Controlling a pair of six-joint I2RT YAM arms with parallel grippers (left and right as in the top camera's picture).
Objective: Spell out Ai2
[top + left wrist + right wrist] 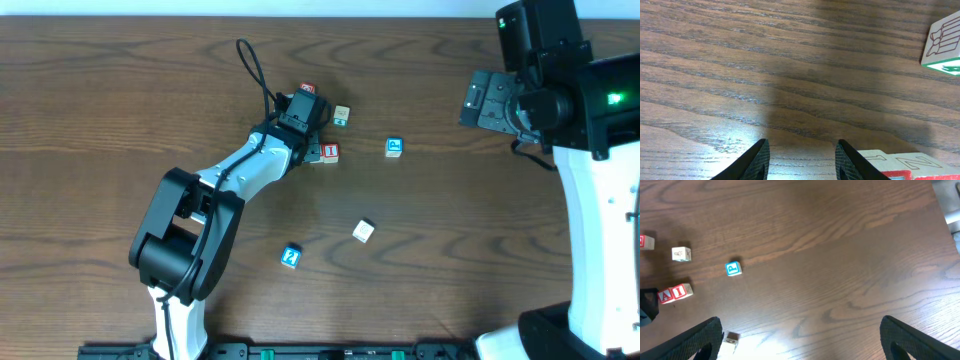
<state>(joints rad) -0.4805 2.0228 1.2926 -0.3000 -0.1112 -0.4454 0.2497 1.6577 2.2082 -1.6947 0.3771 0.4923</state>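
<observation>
The red "A" cube (666, 295) and red "I" cube (683, 291) sit side by side, touching, near the table's middle; in the overhead view the "I" cube (331, 152) shows and the "A" cube (316, 154) is partly under my left gripper (311, 140). The blue "2" cube (291, 256) lies apart, nearer the front. In the left wrist view my left gripper (801, 142) is open over bare wood, and a red-edged cube (900, 161) lies just outside its right finger. My right gripper (800, 335) hangs wide open and holds nothing.
A blue cube with another mark (394, 147), a green-edged cube (341, 115), a red cube (307, 89) and a pale cube (363, 231) lie scattered around. The right arm's white base (600, 230) fills the right edge.
</observation>
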